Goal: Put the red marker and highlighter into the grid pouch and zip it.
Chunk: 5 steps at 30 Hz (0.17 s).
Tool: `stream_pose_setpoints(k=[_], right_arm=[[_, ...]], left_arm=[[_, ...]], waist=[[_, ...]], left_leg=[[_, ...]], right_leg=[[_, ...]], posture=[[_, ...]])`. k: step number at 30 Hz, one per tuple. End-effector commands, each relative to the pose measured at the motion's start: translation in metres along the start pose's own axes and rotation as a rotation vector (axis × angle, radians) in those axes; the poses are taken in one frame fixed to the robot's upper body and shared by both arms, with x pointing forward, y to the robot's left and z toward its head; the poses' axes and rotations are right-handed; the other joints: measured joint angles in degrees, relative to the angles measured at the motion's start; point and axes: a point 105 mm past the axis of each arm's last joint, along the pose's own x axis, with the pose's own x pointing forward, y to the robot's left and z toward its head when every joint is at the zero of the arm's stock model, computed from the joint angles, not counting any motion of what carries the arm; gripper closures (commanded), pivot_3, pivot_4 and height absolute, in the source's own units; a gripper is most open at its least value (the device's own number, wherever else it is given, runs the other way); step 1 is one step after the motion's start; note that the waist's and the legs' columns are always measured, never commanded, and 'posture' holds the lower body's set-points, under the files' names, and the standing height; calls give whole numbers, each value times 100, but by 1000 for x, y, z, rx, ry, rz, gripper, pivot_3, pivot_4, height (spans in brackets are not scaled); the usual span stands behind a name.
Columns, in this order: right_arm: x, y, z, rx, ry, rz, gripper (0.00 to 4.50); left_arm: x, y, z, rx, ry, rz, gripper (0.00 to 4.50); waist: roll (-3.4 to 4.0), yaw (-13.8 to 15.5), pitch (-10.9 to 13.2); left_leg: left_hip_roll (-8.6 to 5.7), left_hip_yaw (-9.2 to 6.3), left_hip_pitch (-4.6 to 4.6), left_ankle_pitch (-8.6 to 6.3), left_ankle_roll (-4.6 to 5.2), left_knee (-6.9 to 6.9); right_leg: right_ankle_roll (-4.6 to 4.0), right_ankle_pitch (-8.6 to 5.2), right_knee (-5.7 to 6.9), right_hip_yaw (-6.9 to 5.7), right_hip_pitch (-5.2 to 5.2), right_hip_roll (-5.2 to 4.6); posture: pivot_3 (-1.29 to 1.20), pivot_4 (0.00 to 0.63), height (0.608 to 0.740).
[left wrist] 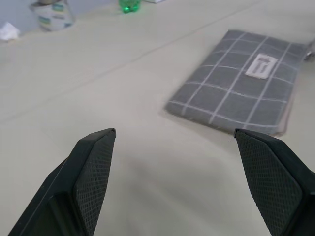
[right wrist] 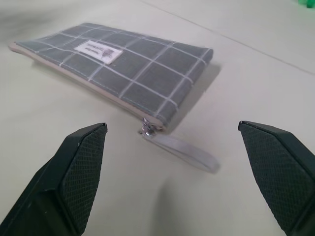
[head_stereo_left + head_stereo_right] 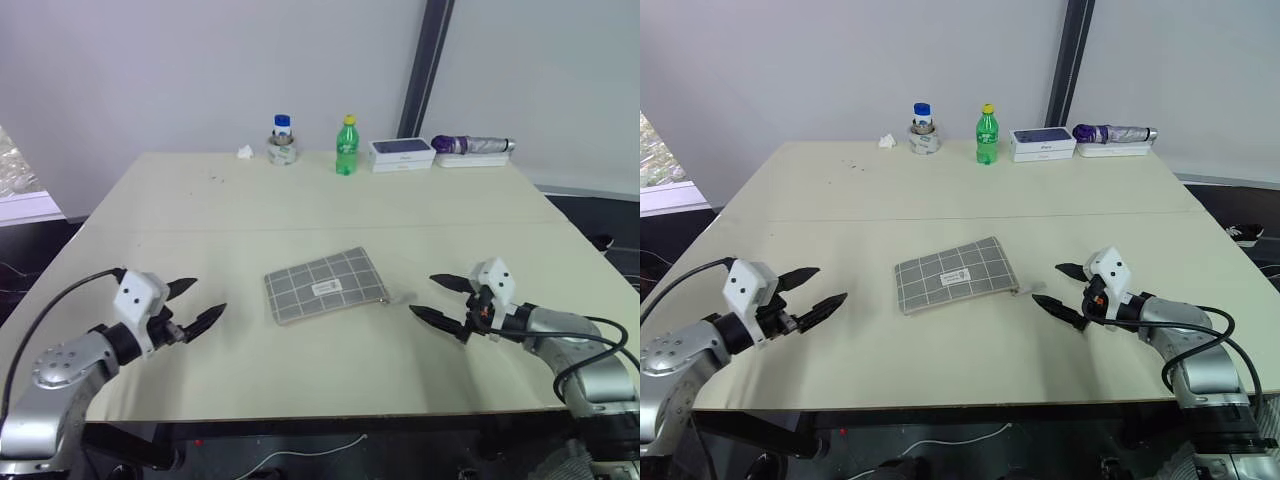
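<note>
The grid pouch point(image 3: 326, 285) lies flat in the middle of the table, grey with white lines and a small white label. Its zipper looks drawn shut, the pull tab point(image 2: 183, 148) at the end nearest my right gripper. My left gripper point(image 3: 197, 304) hovers open well to the left of the pouch, nothing between its fingers. On the other side my right gripper point(image 3: 440, 298) is open too, a short way off the tab end. The red marker and the highlighter are hidden or out of view.
Along the table's far edge stand a small jar with a blue lid point(image 3: 283, 140), a green bottle point(image 3: 346, 146), a white box point(image 3: 402, 153) and a folded purple umbrella point(image 3: 472, 146). A crumpled white scrap point(image 3: 245, 152) lies beside the jar.
</note>
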Motion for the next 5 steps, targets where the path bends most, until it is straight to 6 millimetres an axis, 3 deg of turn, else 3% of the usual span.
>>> stream_pose_setpoints(k=[1,5], right_arm=[[-16,-12,-7,-72,51,-31,55],[-16,-16,-8,-67,47,-36,55]], left_arm=[[-23,28,-18,23,66,123,440],[-34,40,-20,14,47,162,440]], waist=[[0,-4,0],[-2,-11,1]], left_leg=[[1,2,0,0,1,-3],[6,3,0,-1,1,-3]], right_leg=[[0,0,-4,0,0,1],[-1,0,-5,0,-2,5]], posture=[[0,150,740],[0,150,740]])
